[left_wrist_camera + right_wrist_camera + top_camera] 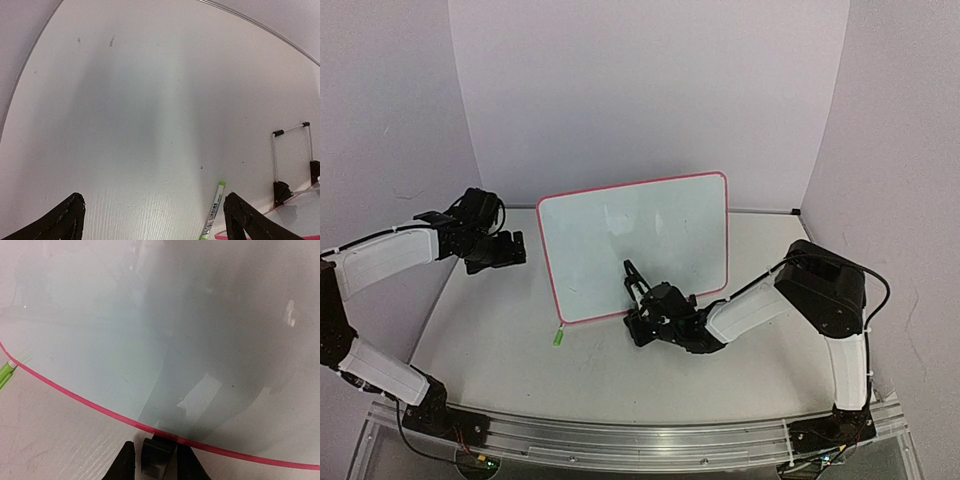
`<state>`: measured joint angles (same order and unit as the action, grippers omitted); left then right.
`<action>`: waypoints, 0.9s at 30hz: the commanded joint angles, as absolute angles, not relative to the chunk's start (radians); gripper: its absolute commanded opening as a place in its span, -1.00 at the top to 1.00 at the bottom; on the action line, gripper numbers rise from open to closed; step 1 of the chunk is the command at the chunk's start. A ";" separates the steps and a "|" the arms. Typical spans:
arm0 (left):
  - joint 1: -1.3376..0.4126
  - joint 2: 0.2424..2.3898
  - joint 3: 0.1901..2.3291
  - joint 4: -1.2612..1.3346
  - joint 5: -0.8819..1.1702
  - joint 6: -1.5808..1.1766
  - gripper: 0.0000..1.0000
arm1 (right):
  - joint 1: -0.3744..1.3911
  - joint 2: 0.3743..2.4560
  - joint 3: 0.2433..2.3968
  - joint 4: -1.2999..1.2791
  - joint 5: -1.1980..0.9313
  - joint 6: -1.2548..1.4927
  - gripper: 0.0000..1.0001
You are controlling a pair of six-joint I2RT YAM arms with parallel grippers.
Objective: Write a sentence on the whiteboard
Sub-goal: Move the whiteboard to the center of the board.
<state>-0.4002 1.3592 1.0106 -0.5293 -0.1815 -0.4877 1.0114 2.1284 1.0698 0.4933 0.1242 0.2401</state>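
The whiteboard [640, 240] stands tilted on the table, its face blank; no green sentence shows on it. It fills the right wrist view [125, 315]. A green-capped marker [559, 337] lies on the table by its lower left corner, and shows in the left wrist view [214, 210] and at the edge of the right wrist view [6, 372]. My right gripper [633, 275] is at the board's bottom rim, shut on a black clip [157, 460] there. My left gripper [510, 250] hangs open and empty above the table, left of the board.
The board's wire stand [292, 150] with its black clips shows behind the board. White walls close in the table at the back and both sides. A metal rail [640, 435] runs along the near edge.
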 commanded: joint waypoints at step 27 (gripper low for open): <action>-0.632 1.079 0.527 -0.369 -0.080 -0.692 -0.39 | 1.039 1.801 0.969 0.259 0.305 0.435 -0.08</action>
<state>-0.5971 1.0394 0.5422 -0.5205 -0.1224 -0.6876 1.0378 1.8479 0.9875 0.3148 0.2327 0.4041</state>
